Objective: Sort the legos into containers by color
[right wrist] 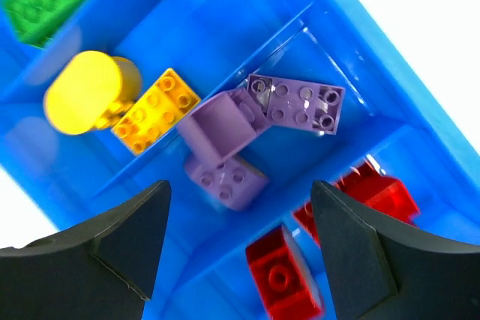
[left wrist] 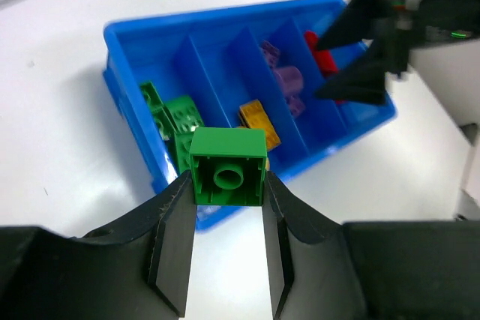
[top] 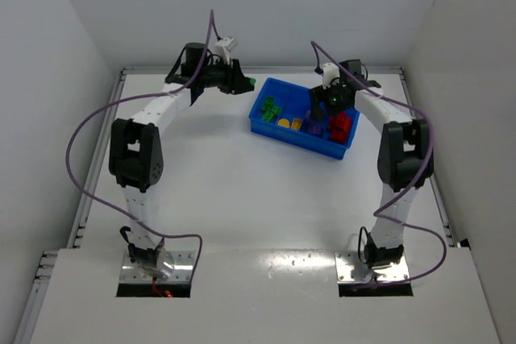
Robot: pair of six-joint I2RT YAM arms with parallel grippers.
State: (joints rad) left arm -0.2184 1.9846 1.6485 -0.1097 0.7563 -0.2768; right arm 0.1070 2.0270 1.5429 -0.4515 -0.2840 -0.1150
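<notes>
Left gripper pinched 1 green brick between its fingers, hollow underside toward the wrist camera, and held it in the air just off the left end of the blue bin. The green section, the leftmost of 4, lay just ahead of that brick, to its right in the scene, so a short move rightward over the rim looked like all the drop would need. The bin's long axis ran from far left to near right, with 3 dividers set across it. The left arm was much the nearer to the green end. The right gripper hung over the purple and red sections at the other end, jaws spread and nothing between them. Inside the bin lay about 3 green bricks, 2 yellow pieces, 3 purple bricks and at least 2 red bricks, some partly hidden.
</notes>
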